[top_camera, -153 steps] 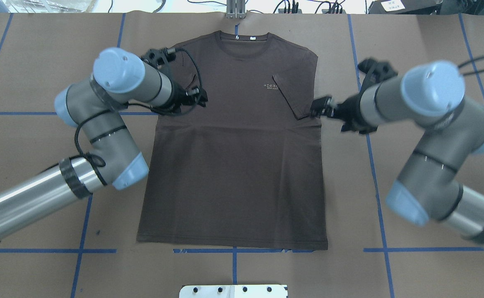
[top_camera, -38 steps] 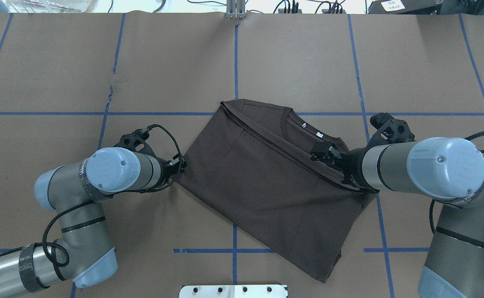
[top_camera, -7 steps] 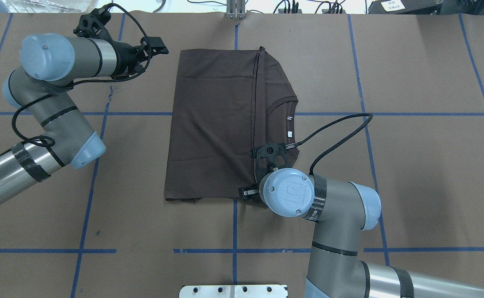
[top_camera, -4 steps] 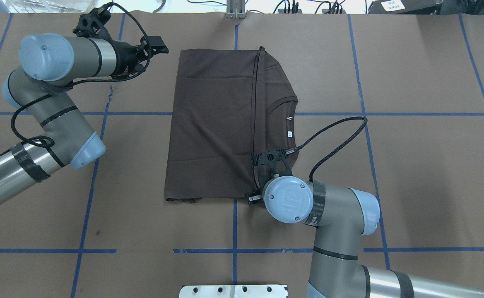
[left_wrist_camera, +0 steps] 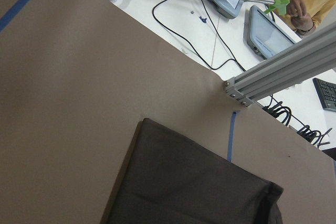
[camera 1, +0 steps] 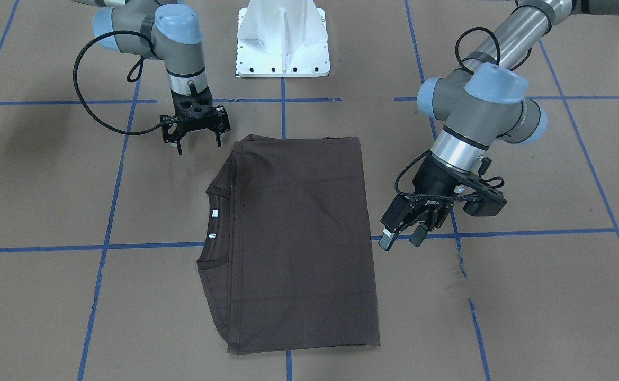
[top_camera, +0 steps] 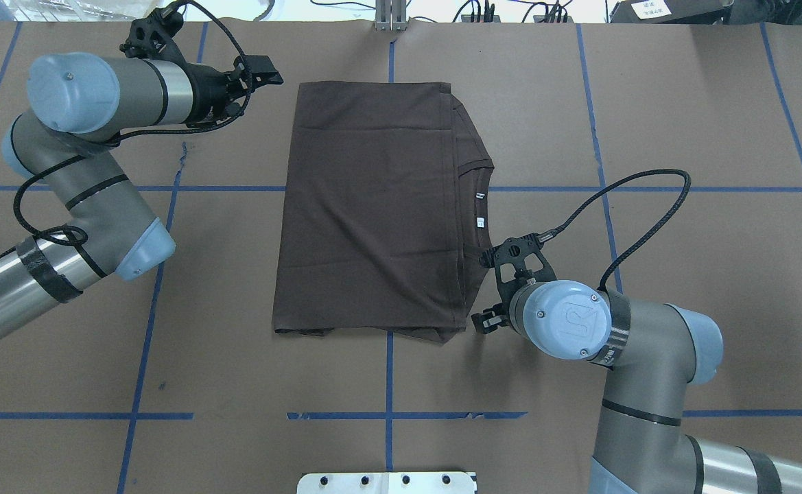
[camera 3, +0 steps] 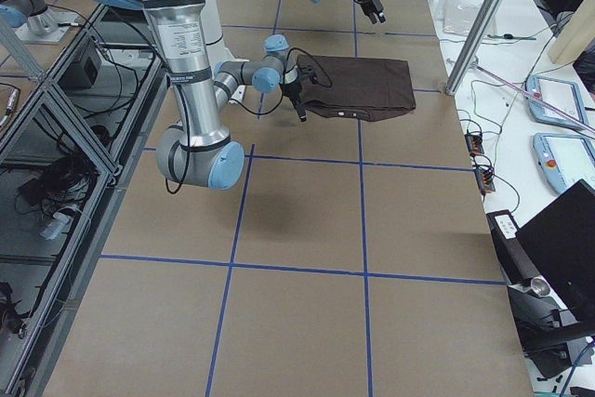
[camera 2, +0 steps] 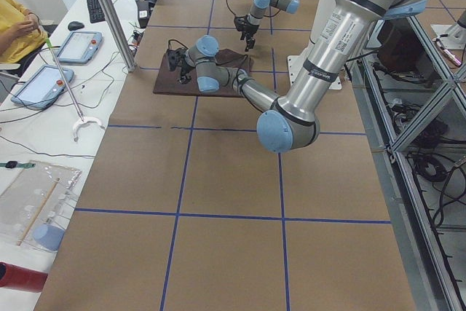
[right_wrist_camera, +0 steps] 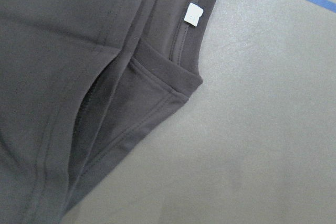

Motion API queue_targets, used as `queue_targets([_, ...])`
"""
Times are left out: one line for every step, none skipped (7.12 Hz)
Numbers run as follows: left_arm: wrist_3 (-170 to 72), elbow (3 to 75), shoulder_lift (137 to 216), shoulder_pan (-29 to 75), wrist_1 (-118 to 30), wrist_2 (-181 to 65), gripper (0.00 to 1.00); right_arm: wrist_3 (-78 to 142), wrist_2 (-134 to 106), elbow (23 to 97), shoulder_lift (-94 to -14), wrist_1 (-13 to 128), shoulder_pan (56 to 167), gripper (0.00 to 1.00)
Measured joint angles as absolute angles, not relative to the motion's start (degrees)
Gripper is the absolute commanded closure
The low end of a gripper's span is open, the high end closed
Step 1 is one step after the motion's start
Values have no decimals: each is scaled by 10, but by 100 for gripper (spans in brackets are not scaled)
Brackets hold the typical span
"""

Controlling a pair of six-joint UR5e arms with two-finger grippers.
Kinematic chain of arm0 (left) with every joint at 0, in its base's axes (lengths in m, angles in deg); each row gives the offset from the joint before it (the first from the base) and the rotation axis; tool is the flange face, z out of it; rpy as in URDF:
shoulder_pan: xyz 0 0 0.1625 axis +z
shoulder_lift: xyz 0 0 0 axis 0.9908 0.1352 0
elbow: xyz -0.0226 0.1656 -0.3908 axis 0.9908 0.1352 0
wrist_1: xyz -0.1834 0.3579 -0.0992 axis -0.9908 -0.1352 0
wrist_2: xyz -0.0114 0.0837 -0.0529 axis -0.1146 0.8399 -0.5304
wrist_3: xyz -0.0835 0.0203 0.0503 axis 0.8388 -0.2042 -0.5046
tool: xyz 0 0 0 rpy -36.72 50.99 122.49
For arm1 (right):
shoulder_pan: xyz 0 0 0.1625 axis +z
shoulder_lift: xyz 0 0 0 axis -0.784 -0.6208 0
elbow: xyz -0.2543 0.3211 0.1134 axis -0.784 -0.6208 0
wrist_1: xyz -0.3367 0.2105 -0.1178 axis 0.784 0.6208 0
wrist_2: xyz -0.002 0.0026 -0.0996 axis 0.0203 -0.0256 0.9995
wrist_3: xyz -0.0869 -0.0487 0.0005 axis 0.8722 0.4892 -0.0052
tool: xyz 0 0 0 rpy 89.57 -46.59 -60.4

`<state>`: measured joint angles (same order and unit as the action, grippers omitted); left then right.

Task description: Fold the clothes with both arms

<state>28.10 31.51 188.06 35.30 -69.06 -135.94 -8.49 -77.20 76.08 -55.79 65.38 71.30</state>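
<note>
Brown table [top_camera: 716, 103], blue tape grid [top_camera: 236, 188]; white pedestal base [camera 1: 283, 37]; yellow-shirted operator [camera 2: 14, 30].

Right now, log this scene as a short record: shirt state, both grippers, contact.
shirt: T-shirt folded into a rectangle, lying flat
neck: collar on robot's right edge, white tags showing
left gripper: open, empty, off the shirt's left side
right gripper: open, empty, by the near right corner
contact: neither gripper touches the shirt

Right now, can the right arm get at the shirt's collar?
Probably yes. The right gripper hangs open beside the T-shirt, close to its collar, and nothing in view lies between them.
</note>
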Motion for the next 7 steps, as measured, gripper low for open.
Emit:
queue_targets([281,317,1881,353,-691,-1359,0,-116,-771,763,-551,654,712,0])
queue_targets([282,320,1881,353,-690,-1359,0,-183,-771,762,-536,653,710,2])
queue_targets([282,320,1881,353,-690,-1359,0,-277,-769,755,-517,653,707,21])
queue_targets([282,321,1880,353,-690,-1359,0,-388,-768,747,-501,652,702,35])
queue_targets([283,321,1880,353,-691,-1358,0,-484,-768,743,-490,652,695,39])
queue_targets([282,321,1879,353,-691,-1358,0,-556,-767,739,-481,652,688,40])
queue_targets([282,321,1879,353,-691,-1358,0,-609,-767,731,-472,652,684,40])
